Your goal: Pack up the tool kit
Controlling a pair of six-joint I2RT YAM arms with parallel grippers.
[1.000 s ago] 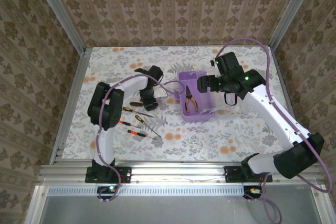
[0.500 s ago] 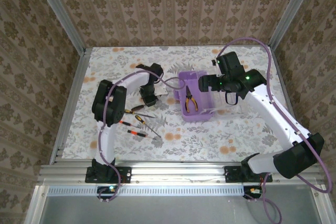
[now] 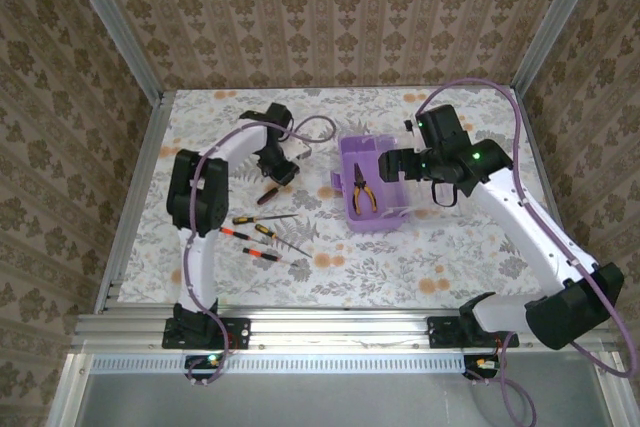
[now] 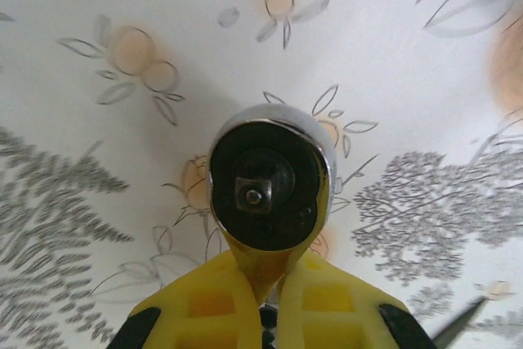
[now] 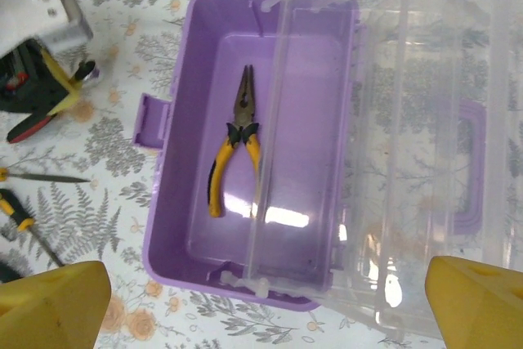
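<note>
Left gripper (image 4: 265, 304) is clamped tight on the wrench (image 4: 265, 181): in the left wrist view the yellow fingers (image 4: 204, 304) pinch the neck just below the round chrome head, square drive facing the camera, with the floral table (image 4: 409, 79) behind it. From above, that gripper sits left of the box (image 3: 390, 215) and clear of it, wrench in its grasp. On the other side, the right gripper (image 3: 392, 162) hangs over the box with its jaws spread wide and nothing between them; its yellow fingertips (image 5: 49, 300) show at the bottom corners of the right wrist view. The purple box stands open near the middle of the table, clear lid (image 5: 409, 120) swung over to the right. Inside, the pliers (image 5: 235, 143) lie flat on the floor of the box, nose pointing to the far wall. The screwdrivers (image 3: 262, 231) lie scattered on the table in front of the left gripper, well apart from the box, and the short dark handle of the wrench sticks out just beside that gripper.
</note>
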